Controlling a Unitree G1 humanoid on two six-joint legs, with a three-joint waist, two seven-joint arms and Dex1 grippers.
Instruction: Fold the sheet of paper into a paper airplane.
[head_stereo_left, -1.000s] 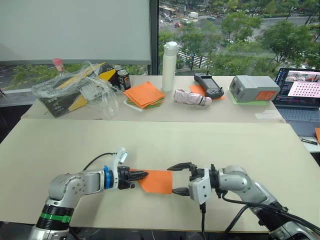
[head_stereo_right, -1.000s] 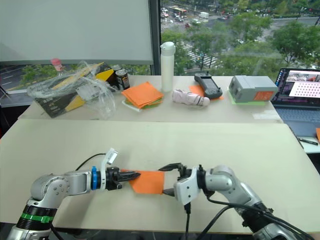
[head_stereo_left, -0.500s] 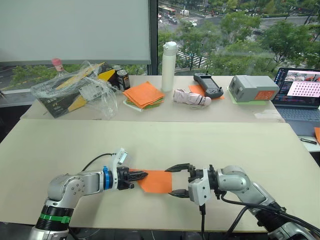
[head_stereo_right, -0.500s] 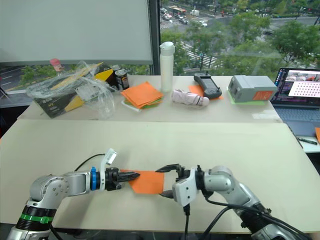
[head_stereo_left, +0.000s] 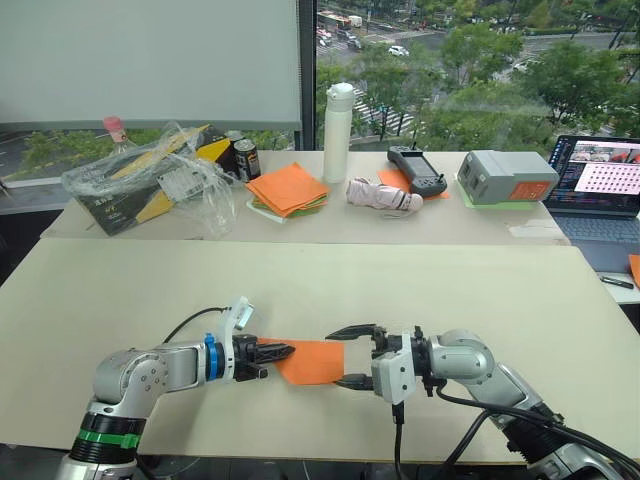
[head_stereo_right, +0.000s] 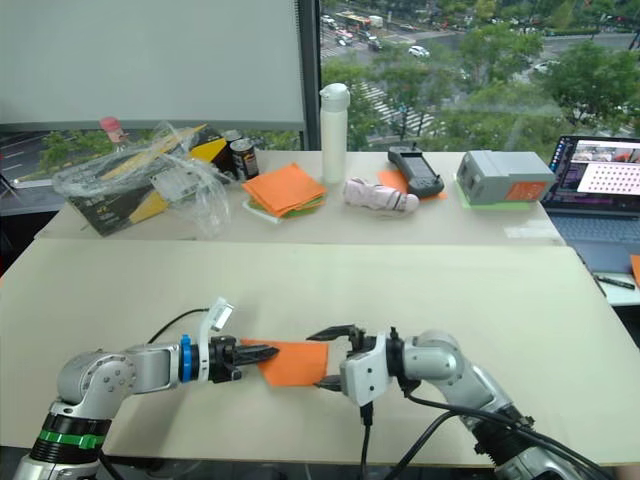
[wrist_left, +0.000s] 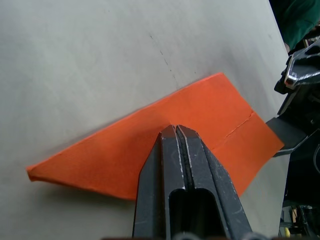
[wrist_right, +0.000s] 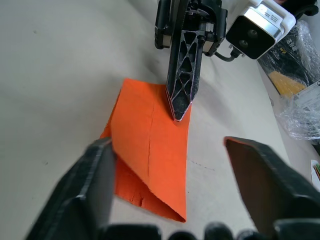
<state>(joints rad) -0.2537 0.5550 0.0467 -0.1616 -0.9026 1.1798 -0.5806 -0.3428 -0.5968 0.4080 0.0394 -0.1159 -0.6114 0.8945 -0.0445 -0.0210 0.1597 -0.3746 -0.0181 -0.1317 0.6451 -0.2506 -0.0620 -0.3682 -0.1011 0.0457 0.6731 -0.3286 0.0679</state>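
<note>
Orange sheet of paper | left gripper covers one edge

Left gripper is reaching in from the left, fingers pressed tightly together, pointing right. Right gripper is facing it from the right, fingers open but closing, wrist level.

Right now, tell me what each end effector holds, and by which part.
Left end effector presses shut on the folded orange paper, near its left end. Right end effector is open, holding nothing.
</note>
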